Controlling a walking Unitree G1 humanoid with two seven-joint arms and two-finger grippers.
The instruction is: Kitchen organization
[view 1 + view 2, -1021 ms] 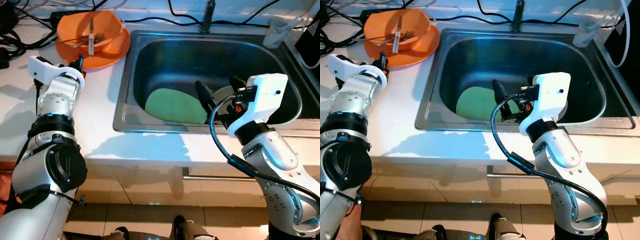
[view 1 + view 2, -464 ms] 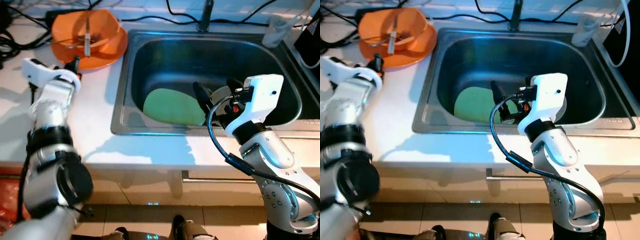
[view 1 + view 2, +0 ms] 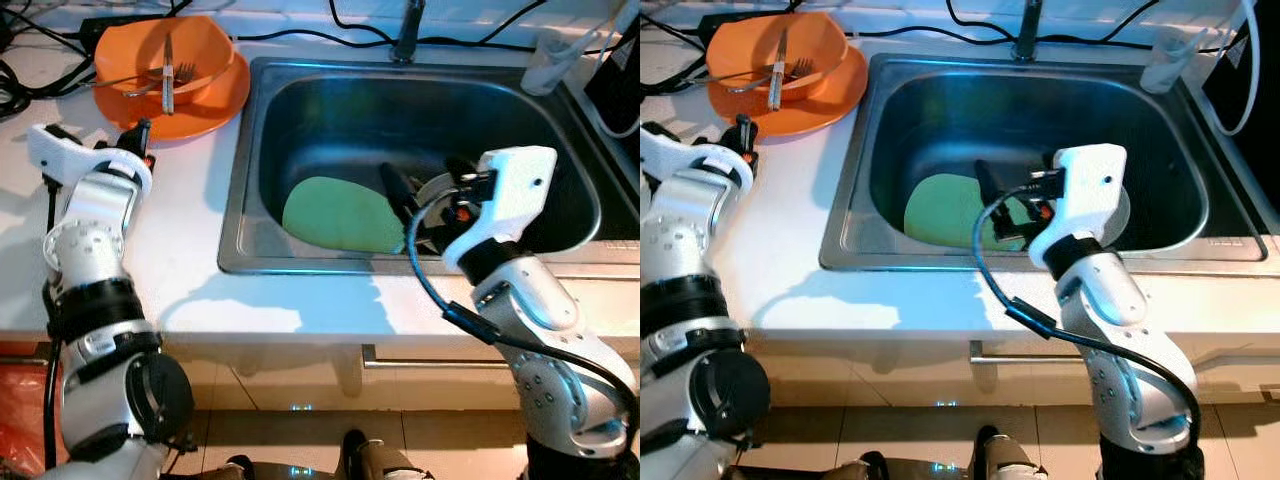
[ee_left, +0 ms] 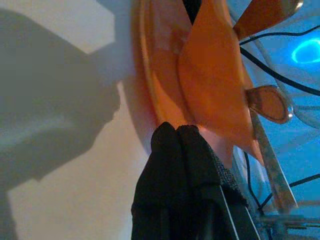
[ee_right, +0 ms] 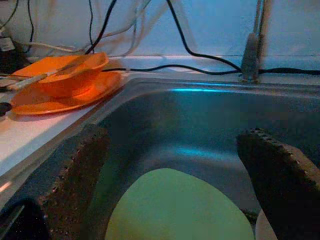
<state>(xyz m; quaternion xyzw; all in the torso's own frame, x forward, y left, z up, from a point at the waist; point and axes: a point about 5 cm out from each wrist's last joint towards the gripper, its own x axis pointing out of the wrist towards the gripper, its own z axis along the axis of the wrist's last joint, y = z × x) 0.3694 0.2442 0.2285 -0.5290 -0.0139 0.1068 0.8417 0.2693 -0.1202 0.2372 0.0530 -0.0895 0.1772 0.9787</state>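
Compared with a second ago, my left gripper (image 4: 175, 137) sits a little further back from the orange plate (image 3: 215, 100), its wrist lower on the white counter (image 3: 190, 230); the head camera has also shifted slightly. My right gripper (image 5: 175, 170) has barely moved and hangs inside the steel sink (image 3: 420, 100), fingers spread wide, above the green plate (image 3: 345, 212) lying on the sink floor.

The orange bowl (image 3: 170, 55) stands on the orange plate, with a fork (image 3: 182, 72) and a knife (image 3: 166, 75) resting in it. Black cables (image 3: 20, 80) trail along the back of the counter, the faucet (image 3: 405, 35) rises behind the sink, and a clear cup (image 3: 548, 60) stands at its far right corner.

The left wrist view shows what the head views cannot: the two fingers pressed together, tips at the plate's rim.
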